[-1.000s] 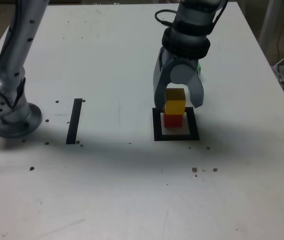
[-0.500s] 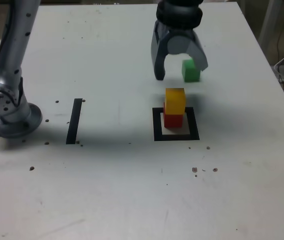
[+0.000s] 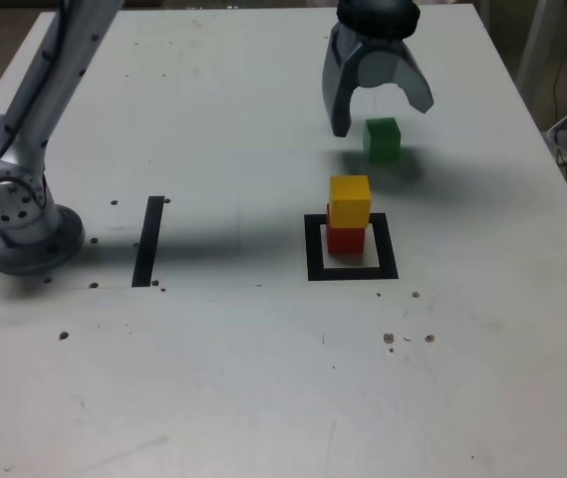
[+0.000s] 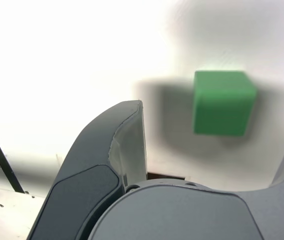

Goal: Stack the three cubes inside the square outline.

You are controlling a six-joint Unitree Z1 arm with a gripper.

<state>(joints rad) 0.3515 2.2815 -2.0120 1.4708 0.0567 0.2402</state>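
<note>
Spread End Effector Hovers by Green, Yellow Rides on Red!

We pick it up at the exterior view's left, where the arm's round base [image 3: 39,244] sits on the counter [image 3: 213,378], well apart from the end effector [image 3: 383,119]. Moving right, here's the thin black strip [image 3: 148,242], lying flat, also well to the left of the end effector and nearer the camera.

On to the square outline [image 3: 388,246], and what a spot it holds! It lies nearer the camera than the end effector. Inside its black border stands the red cube [image 3: 346,241], and on top of that, upright, the yellow cube [image 3: 350,199], a two-high stack on the camera side of the end effector and clear of its fingers.

Now the end effector itself, above the counter: fingers spread wide, one out to each side! And at the right, the green cube [image 3: 383,142], resting on the counter just beyond the fingertips, apart from the stack. The wrist view backs it up: green lies ahead of the opening, touching neither finger, with soft shadow around it on the pale surface.
</note>
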